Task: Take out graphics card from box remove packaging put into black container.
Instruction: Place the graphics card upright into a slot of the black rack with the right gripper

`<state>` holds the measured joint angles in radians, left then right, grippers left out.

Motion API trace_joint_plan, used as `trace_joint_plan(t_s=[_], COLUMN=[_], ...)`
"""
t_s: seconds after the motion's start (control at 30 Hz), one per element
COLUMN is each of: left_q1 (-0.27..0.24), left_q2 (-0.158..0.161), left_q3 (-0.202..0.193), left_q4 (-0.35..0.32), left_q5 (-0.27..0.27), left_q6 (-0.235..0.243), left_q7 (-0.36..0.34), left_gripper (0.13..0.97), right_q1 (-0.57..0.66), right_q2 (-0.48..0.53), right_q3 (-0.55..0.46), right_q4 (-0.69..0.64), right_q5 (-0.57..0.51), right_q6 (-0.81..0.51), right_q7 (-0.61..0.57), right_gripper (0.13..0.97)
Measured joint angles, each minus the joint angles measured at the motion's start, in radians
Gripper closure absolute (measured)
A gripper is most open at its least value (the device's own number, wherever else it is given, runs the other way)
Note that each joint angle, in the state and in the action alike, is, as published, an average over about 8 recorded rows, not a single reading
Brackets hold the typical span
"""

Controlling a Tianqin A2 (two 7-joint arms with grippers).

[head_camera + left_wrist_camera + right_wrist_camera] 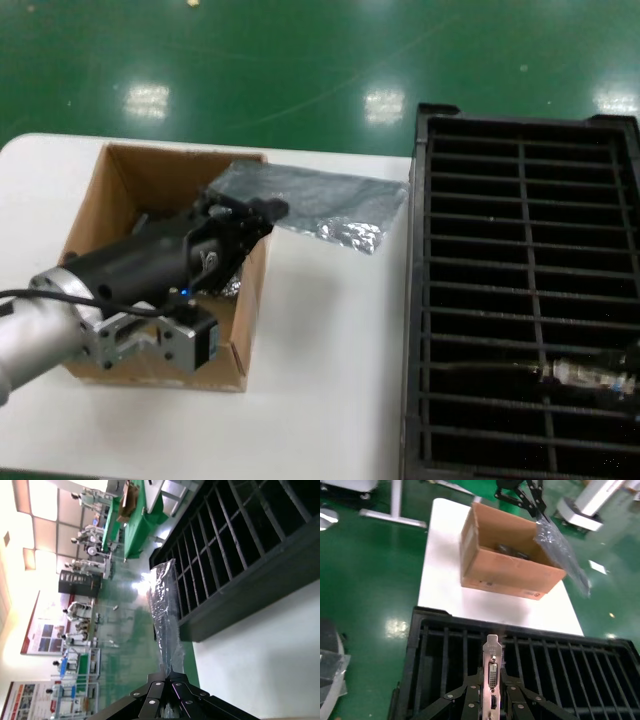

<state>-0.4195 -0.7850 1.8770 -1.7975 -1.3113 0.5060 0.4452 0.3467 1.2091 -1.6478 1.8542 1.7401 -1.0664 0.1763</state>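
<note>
Between the cardboard box [120,200] and the black container [520,300], bare white table [330,340] lies open. At the box's right rim, the left gripper [262,212] pinches one end of the packaging [320,205], which stretches toward the container. Over the container's near slots, the right gripper [492,692] clamps the graphics card [493,672].

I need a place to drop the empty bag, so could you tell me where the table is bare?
The widest bare patch of white table lies between the box and the black container, below the packaging held by the left gripper. A strip is free in front of the box. It is crowded over the box's rim.
</note>
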Motion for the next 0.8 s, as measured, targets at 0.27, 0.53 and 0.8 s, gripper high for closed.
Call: trace_joint_plan(t_s=[0.27, 0.53, 0.8], left_q1=[0.0, 0.0, 0.0], left_q2=[0.0, 0.0, 0.0], left_q3=[0.0, 0.0, 0.0], left_q4=[0.0, 0.0, 0.0], left_q5=[0.0, 0.0, 0.0], left_q6=[0.0, 0.0, 0.0], left_q7=[0.0, 0.0, 0.0], left_gripper=[0.958, 0.958, 0.958], right_q1=[0.34, 0.617, 0.852], right_q2=[-0.133, -0.254, -0.322], right_q3=[-0.206, -0.391, -0.642], right_q4=[-0.019, -0.025, -0.047], right_q5=[-0.164, -0.39, -0.48], right_q6=[-0.24, -0.44, -0.495], right_q7=[0.083, 0.234, 0.412], right_gripper=[0.909, 0.909, 0.909])
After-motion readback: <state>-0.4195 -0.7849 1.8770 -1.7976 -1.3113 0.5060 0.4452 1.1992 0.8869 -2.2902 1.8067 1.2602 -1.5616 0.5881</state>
